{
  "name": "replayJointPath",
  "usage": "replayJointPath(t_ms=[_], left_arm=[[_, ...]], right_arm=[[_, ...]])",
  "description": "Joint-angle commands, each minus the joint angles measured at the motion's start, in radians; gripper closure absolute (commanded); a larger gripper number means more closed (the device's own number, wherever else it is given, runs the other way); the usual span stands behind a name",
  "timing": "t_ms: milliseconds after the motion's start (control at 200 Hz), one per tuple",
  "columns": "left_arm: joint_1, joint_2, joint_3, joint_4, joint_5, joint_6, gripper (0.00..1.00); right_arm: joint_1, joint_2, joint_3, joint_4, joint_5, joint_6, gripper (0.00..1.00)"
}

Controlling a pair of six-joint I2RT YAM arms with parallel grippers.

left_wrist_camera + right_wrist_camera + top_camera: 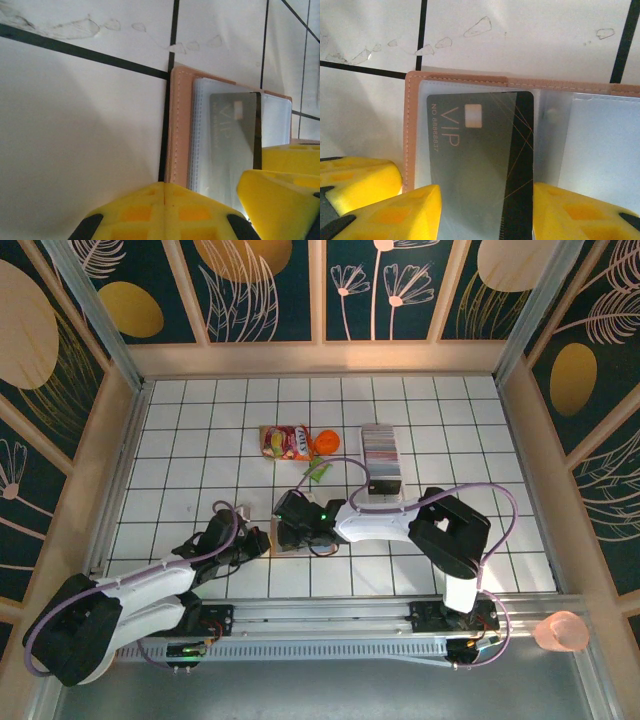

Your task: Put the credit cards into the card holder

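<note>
My right gripper [487,200] is half open over the dark card [470,145], pointing straight ahead into the open pink card holder [412,125] on the table [370,40], pinned by my closed left gripper [165,212].

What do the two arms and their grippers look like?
The left arm and the right arm have white link shells and black joints. A lilac cable loops along each. A small green light glows near the right wrist. The left gripper and the right gripper have chunky yellow fingers with black insets.
</note>
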Motion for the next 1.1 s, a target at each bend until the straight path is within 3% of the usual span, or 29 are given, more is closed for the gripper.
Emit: replayJointPath(t_ms=[0, 591, 791, 1091], left_arm=[[-0.005, 0.005, -0.015, 0.039, 0.047, 0.017, 1.0], [-0.005, -0.002, -0.02, 0.016, 0.005, 0.001, 1.0], [-0.005, -0.032, -0.027, 0.01, -0.001, -0.002, 1.0], [-0.004, -0.044, -0.031, -0.038, -0.055, 0.0, 1.0]], right_arm=[[0.017, -0.012, 0.013, 0.004, -0.006, 0.011, 0.49], [0.05, -0.056, 0.002, 0.11, -0.048, 0.005, 0.45], [0.049, -0.095, -0.023, 0.126, -0.048, 0.006, 0.37], [0.05, -0.142, -0.003, -0.106, 0.086, 0.03, 0.31]])
